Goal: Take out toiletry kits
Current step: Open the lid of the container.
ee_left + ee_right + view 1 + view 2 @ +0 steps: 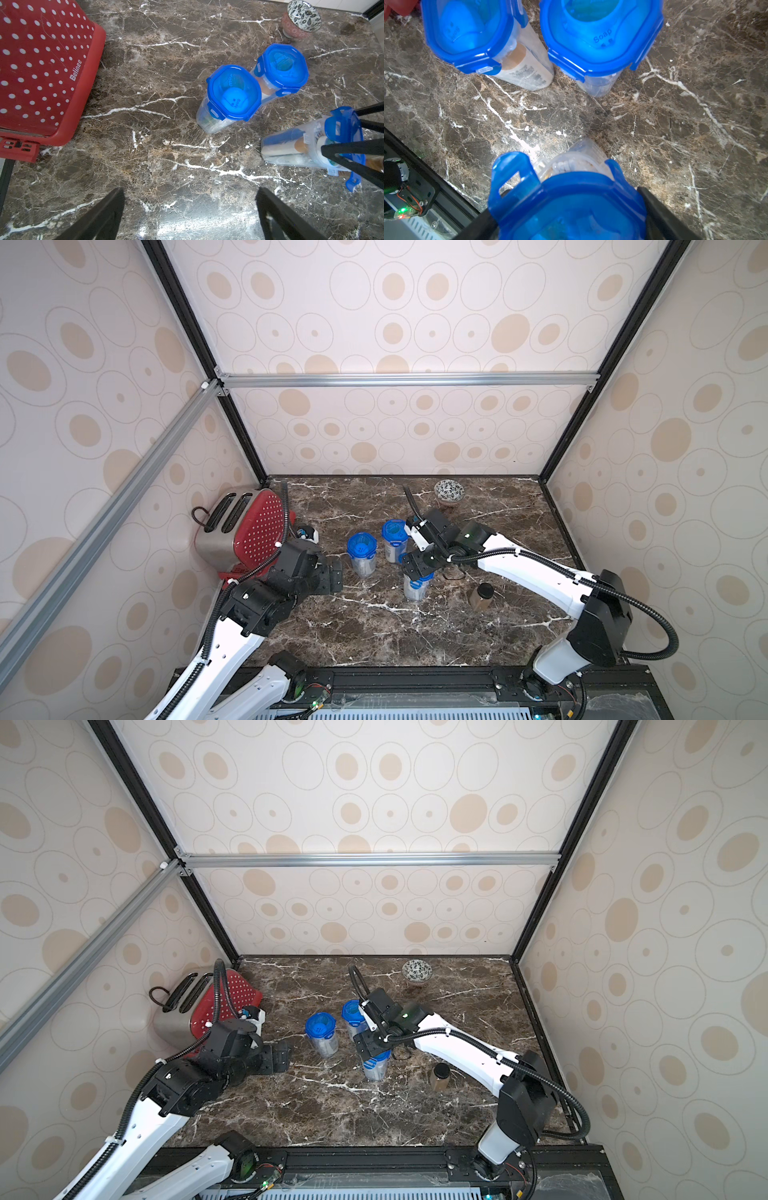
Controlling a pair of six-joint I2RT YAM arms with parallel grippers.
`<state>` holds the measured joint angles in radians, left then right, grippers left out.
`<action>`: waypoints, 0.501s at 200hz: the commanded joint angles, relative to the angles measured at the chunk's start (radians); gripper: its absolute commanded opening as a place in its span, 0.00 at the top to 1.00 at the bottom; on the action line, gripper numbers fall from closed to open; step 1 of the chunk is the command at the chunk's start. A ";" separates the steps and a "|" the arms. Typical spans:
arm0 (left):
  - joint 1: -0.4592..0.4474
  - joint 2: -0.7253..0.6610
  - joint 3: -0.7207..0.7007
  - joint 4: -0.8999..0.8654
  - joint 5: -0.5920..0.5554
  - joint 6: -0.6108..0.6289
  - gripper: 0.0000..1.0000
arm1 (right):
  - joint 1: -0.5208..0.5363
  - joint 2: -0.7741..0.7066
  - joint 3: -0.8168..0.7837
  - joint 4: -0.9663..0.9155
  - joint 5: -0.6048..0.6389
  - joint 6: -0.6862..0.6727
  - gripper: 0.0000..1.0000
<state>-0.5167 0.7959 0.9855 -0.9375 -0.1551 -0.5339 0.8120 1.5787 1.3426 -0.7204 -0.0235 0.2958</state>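
Clamped with right gripper (564, 203) across blue lid (342, 128) of nearest jar (413, 591). Directly beneath jaws, inside: toiletry kit (299, 146), long axis upright. Well aside, left gripper (190, 189) spread, empty.

Toaster (241, 526) and jars (362, 552) hem the open near tabletop (374, 635).

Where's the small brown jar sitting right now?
In both top views the brown jar stands on the marble counter, right of the blue-lidded jar held by the right pincer, near the right forearm.
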 commanded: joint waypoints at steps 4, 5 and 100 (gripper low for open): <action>0.004 0.002 0.002 -0.034 -0.011 0.005 0.01 | -0.018 -0.045 -0.024 0.044 -0.032 -0.031 0.13; 0.004 0.002 0.002 -0.034 -0.011 0.005 0.01 | -0.019 -0.046 -0.028 0.048 -0.035 -0.032 0.13; 0.004 0.011 0.004 -0.033 -0.008 0.008 0.01 | -0.081 -0.137 -0.230 0.284 -0.182 -0.109 0.12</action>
<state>-0.5167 0.8078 0.9855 -0.9375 -0.1551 -0.5339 0.7456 1.4635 1.1576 -0.5159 -0.1551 0.2161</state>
